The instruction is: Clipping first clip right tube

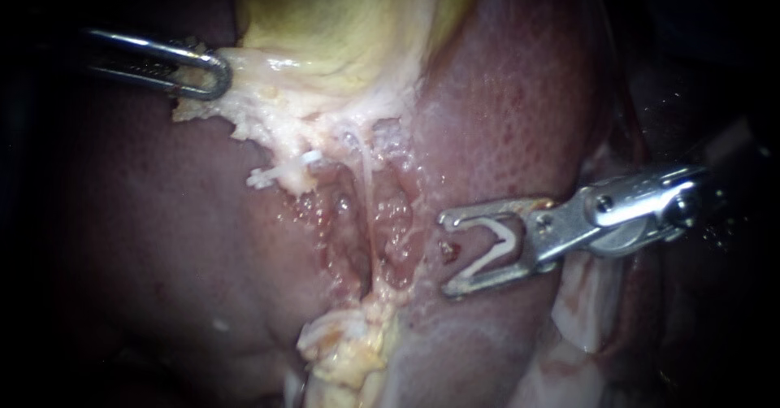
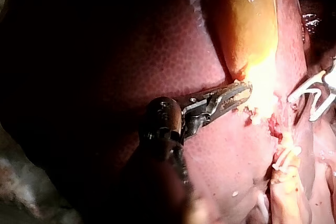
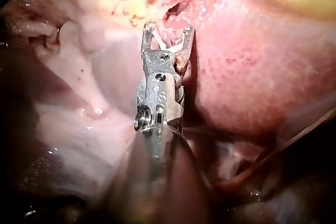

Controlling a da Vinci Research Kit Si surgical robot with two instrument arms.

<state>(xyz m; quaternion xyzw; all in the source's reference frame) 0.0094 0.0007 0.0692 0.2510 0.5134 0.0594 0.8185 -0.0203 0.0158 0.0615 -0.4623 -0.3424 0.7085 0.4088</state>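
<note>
The right instrument [image 1: 444,253] comes in from 3 o'clock. Its pincer stands wide and grips an open white clip [image 1: 497,231], one leg seated along each half and the mouth facing 9 o'clock. The tube [image 1: 367,188] is a thin pale strand in the raw groove between the two sides of the liver [image 1: 520,107]. It lies at 9 o'clock from the clip's mouth, near but not yet inside it. The endoscope view does not show plainly whether this strand is the right tube of the task.

The strand's long axis runs from 12 to 6 o'clock, roughly square to the pincer's line of approach. Judging from that, a straight push toward 9 o'clock would bring the two clip legs to either side of it. The right instrument is much the nearer of the two.

The left instrument [image 1: 215,75] enters from 9 o'clock, well apart at about 10 o'clock from the tube. Its pincer is closed on the pale tissue [image 1: 268,91] fringing the lower edge of the gallbladder [image 1: 341,18], which holds the groove open.

Room is tight. The liver's swollen surface lies just beside the pincer at 12 o'clock, and ragged tissue lines the groove on both sides of the strand. The lower clip tip looks likeliest to snag on the groove's near edge, and a fatty yellow lump [image 1: 349,351] sits at 6 o'clock.
</note>
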